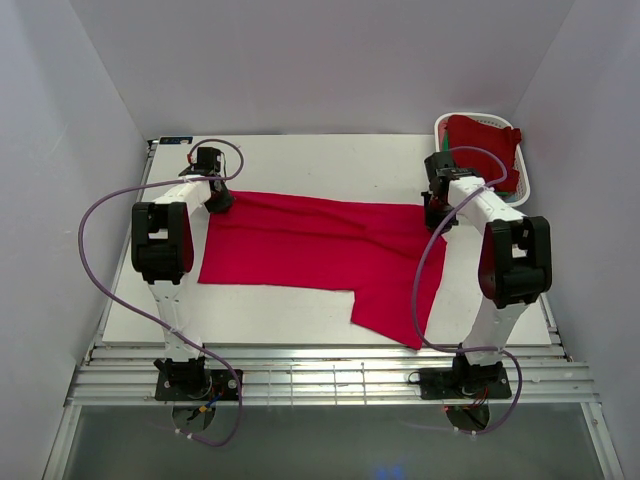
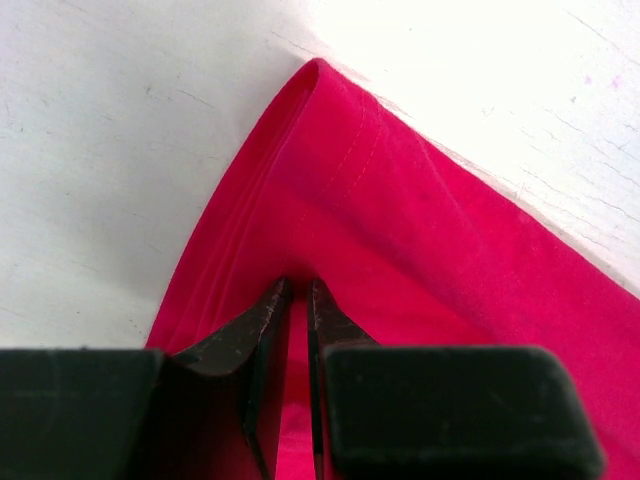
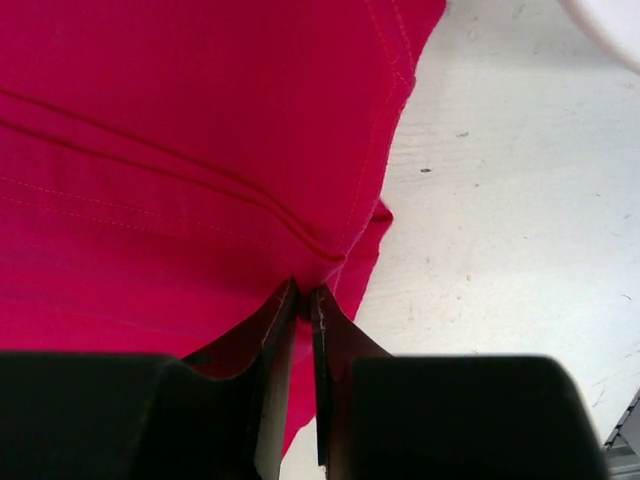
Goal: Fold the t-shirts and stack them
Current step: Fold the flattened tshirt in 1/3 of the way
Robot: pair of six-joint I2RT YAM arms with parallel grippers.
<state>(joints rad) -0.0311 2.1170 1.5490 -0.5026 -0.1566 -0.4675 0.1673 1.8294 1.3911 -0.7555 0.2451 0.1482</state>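
The red t-shirt [image 1: 300,245] is spread flat across the middle of the table, and one part of it reaches down toward the near edge on the right side. Its far left corner is pinched by the left gripper [image 2: 298,285], whose jaws are closed tight on the cloth. Its far right edge is under the right gripper [image 3: 303,290], and those jaws are just starting to open, right by a seam.

It looks like a fold is about to be made. For a good fold, both ends should be lifted together and to the same height, so the cloth is not pulled crooked. The far edge should be carried toward the near edge and laid down slowly, so no bumps are left. The cloth is soft and could slip out if it is tugged hard.

The table [image 1: 300,160] is white and flat, and small scratches can be seen up close. A white basket [image 1: 439,128] is set at the far right corner, and more red shirts [image 1: 485,140] are piled in it. Plain pale walls [image 1: 320,60] are seen on three sides.
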